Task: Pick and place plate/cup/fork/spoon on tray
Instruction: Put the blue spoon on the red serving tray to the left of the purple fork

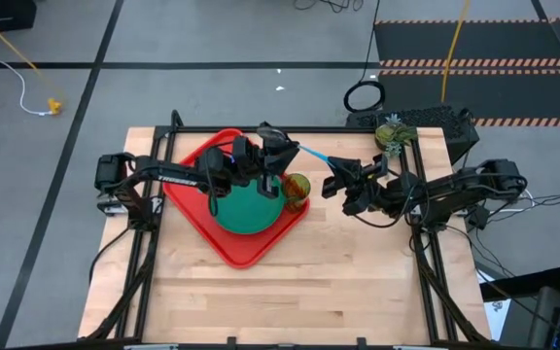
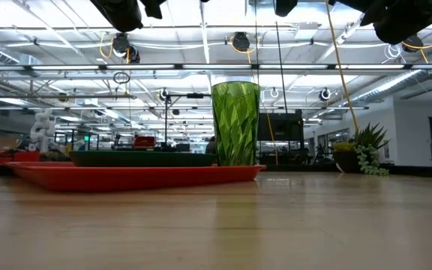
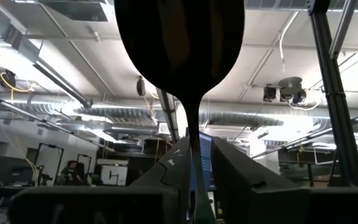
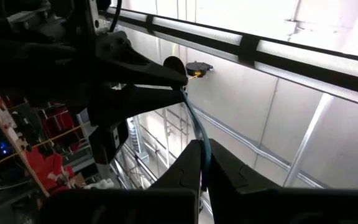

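Both arms are meeting above the table's far edge — the spoon (image 1: 311, 154) is hanging in the air between them. The right gripper (image 1: 332, 182) is pinching its blue handle, the left gripper (image 1: 278, 154) is narrowing its fingers on the bowl end. Below, the plate (image 1: 246, 209) and cup (image 2: 235, 124) are sitting on the tray (image 1: 224, 243).
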You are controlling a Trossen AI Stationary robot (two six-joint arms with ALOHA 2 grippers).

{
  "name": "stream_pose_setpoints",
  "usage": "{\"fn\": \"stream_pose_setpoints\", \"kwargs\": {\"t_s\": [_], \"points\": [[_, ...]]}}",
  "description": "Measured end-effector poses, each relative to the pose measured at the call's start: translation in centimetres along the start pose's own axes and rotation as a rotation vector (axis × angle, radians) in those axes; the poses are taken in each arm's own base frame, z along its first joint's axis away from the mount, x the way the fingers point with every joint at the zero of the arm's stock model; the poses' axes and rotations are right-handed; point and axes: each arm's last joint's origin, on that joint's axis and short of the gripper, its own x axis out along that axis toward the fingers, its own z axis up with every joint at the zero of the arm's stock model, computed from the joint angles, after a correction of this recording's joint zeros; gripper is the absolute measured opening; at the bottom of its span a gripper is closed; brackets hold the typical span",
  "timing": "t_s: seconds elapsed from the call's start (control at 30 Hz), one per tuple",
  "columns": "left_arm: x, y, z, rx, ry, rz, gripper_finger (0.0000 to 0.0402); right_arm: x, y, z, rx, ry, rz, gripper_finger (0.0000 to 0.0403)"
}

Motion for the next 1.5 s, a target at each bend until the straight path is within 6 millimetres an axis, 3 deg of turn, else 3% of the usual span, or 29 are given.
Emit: {"fn": "stream_pose_setpoints", "kwargs": {"t_s": [0.53, 0.73, 1.03, 1.23, 1.5], "points": [[-0.1, 0.4, 0.1, -0.003, -0.013, 0.006, 0.0061, 0.0, 0.2, 0.0, -0.005, 0.003, 0.02, 0.0], [-0.1, 0.5, 0.1, 0.01, -0.007, -0.008, 0.0013, 0.0, 0.2, -0.1, 0.013, 0.022, 0.021, 0.0], [-0.3, 2.3, 0.2, -0.015, 0.031, -0.014, 0.0012, 0.0, 0.2, -0.3, 0.012, 0.09, 0.021, 0.0022], [-0.3, 3.6, 1.6, -0.016, 0.144, 0.012, 0.0012, -0.1, 0.3, -0.7, 0.098, 0.23, 0.017, 0.007], [-0.8, 2.9, 6.2, 0.104, 0.335, 0.08, 0.0012, -0.3, 1.4, -1.0, 0.231, 0.362, 0.087, 0.0118]]}}
